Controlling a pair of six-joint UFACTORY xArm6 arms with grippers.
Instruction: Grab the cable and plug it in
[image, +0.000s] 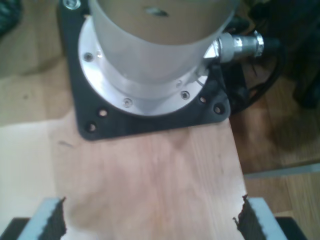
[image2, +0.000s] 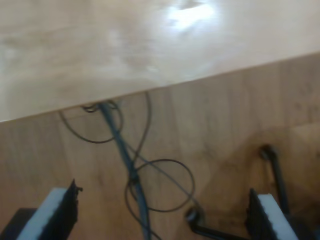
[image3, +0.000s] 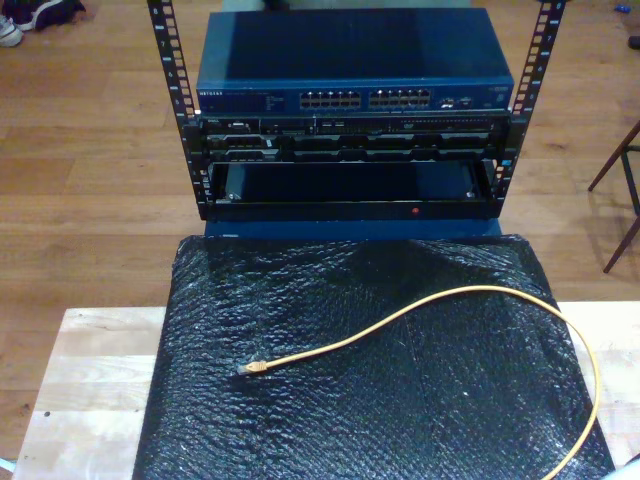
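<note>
Nothing done yet, by the look of it. Cable (image3: 470, 300) lying loose on the black mat (image3: 300, 420), untouched: plug (image3: 252, 368) toward the exterior view's lower left, then a long curve up across the middle, round toward the exterior view's right edge and down off the bottom. Plug well apart from the switch (image3: 350, 70), which sits at the top of the rack (image3: 350, 150) beyond the mat's far edge, its row of ports (image3: 365, 99) facing the camera. Impossible to tell at this size which ports are free.

My first gripper (image: 150, 220): fingers (image: 52, 220) spread wide, nothing between them, bare table (image: 150, 170) below and an arm's round base (image: 150, 60) on its black mounting plate just ahead. My second gripper (image2: 165, 215): fingers (image2: 60, 215) likewise spread wide and empty, hanging over the wooden floor (image2: 225, 125) past the table edge, with thin dark wires (image2: 150, 175) looping there; none of these is the orange cable.

Still to do, as a judgement: everything. Bring a gripper over the mat, close on the cable just behind the plug, lift, carry to the switch, line the plug square with a port and push home. Likely trouble: the thin cable slipping or twisting in the fingers, so the plug meets the port crooked.
</note>
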